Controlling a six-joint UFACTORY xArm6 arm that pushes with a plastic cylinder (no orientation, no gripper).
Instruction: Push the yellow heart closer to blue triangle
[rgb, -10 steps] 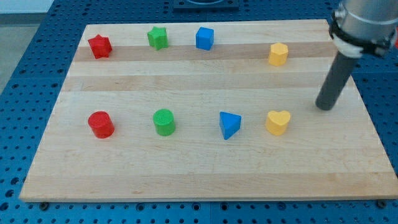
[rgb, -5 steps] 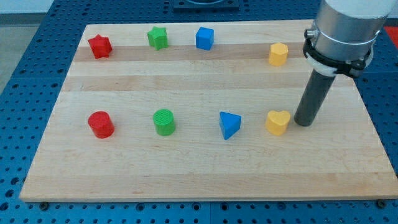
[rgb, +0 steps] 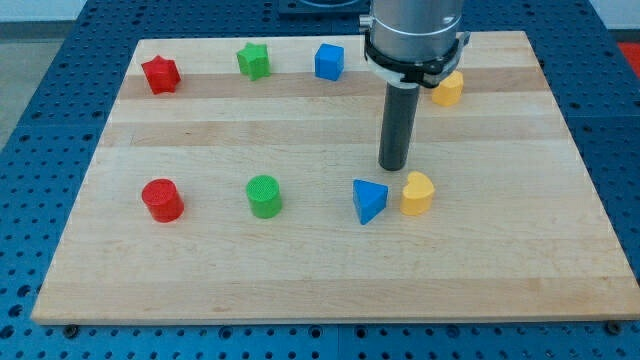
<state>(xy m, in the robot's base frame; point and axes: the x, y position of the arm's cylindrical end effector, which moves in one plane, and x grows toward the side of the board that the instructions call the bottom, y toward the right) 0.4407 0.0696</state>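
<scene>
The yellow heart (rgb: 417, 193) lies on the wooden board (rgb: 320, 270), just right of the blue triangle (rgb: 369, 200), with a small gap between them. My tip (rgb: 392, 166) stands just above them in the view, over the gap between the two blocks, close to the heart's upper left but apart from both.
Along the view's top are a red star (rgb: 160, 74), a green star (rgb: 254, 60), a blue cube (rgb: 329, 61) and a yellow hexagon block (rgb: 449, 89), partly behind the arm. A red cylinder (rgb: 162, 200) and a green cylinder (rgb: 264, 196) sit left of the triangle.
My tip swept from the board's right side to the heart, pushed it left toward the blue triangle, then moved up and left off it. The heart now sits near the triangle.
</scene>
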